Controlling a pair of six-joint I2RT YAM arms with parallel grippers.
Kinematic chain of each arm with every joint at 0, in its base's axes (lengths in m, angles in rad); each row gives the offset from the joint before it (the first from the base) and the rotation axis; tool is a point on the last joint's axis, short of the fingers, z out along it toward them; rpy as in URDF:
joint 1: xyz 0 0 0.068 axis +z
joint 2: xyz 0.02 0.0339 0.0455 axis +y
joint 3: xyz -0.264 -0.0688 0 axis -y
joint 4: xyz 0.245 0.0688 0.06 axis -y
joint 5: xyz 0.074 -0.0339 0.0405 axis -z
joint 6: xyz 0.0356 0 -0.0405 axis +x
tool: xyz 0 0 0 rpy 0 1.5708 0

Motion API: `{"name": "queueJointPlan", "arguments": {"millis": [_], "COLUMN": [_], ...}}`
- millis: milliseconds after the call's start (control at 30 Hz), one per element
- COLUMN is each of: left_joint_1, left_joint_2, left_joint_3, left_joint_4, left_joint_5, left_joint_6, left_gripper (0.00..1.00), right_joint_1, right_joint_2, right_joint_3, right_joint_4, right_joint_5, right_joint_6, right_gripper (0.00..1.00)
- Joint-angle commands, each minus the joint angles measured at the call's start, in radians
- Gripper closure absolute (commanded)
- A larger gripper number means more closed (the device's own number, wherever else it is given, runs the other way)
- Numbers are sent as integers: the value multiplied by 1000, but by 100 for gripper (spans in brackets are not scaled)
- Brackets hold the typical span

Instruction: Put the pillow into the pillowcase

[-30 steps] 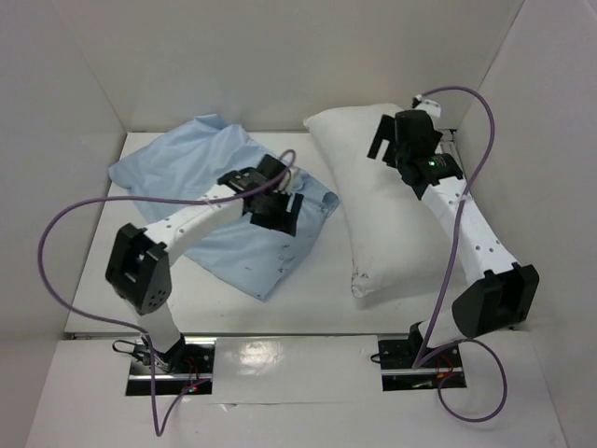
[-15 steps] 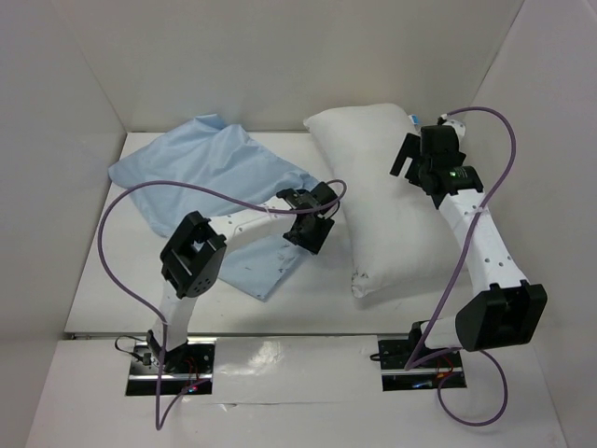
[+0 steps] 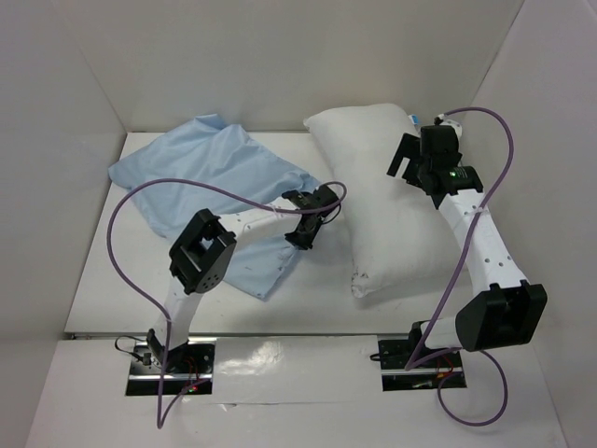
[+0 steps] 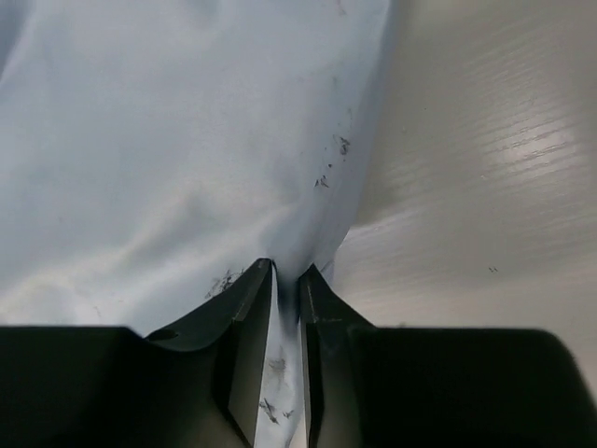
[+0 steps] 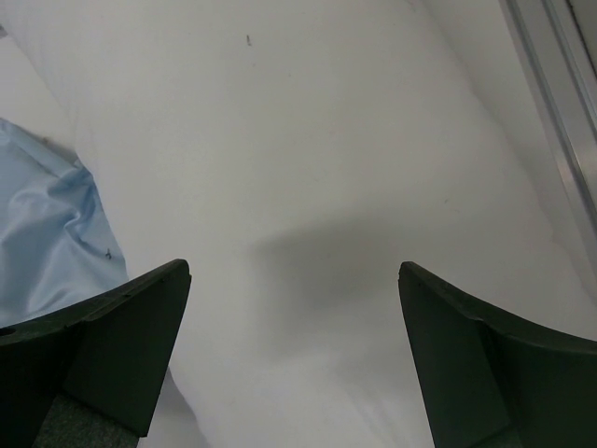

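The light blue pillowcase [image 3: 205,173] lies wrinkled on the left half of the table. The plump white pillow [image 3: 382,201] lies to its right, running front to back. My left gripper [image 3: 303,233] is at the pillowcase's near right edge, next to the pillow. In the left wrist view the jaws stand almost together, and my left gripper [image 4: 287,271] pinches a fold of the speckled pillowcase [image 4: 168,140]. My right gripper [image 3: 403,159] hovers over the pillow's far part. It is wide open in its wrist view [image 5: 294,271], with the pillow [image 5: 308,140] below it.
White walls enclose the table [image 3: 317,280] on the left, back and right. A metal rail [image 5: 560,84] runs along the right wall beside the pillow. A purple cable [image 3: 140,201] arcs over the left arm. A corner of the pillowcase [image 5: 42,243] shows left of the right fingers.
My left gripper moved down to the pillowcase's right edge and closed on the fabric. The right arm swung a little to the right and then held still.
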Motion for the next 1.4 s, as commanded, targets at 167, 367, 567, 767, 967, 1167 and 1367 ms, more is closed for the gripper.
{"name": "queueJointPlan", "arguments": {"millis": [167, 367, 567, 767, 967, 1167, 1367], "left_joint_1": [35, 170, 322, 408, 463, 492, 512], "left_joint_2": [-116, -181, -215, -244, -264, -255, -225], "left_joint_3": [116, 176, 250, 250, 250, 261, 261], "left_joint_4": [-59, -117, -149, -149, -149, -149, -149], "left_joint_5": [-42, 43, 160, 232, 321, 366, 412], "left_joint_6": [13, -11, -45, -70, -57, -57, -57], "left_gripper": [100, 100, 100, 100, 100, 100, 100], "right_joint_1": [-2, 94, 200, 243, 243, 243, 223], "right_joint_2": [-9, 91, 400, 666, 745, 516, 195], "right_joint_3": [-5, 149, 434, 594, 578, 475, 316], "right_joint_4": [29, -56, -149, -175, -150, -70, -17], "right_joint_5": [-56, 68, 112, 39, 51, 55, -108], "right_joint_6": [-14, -58, -78, -78, -32, -44, -53], "right_gripper": [0, 0, 0, 0, 100, 100, 100]}}
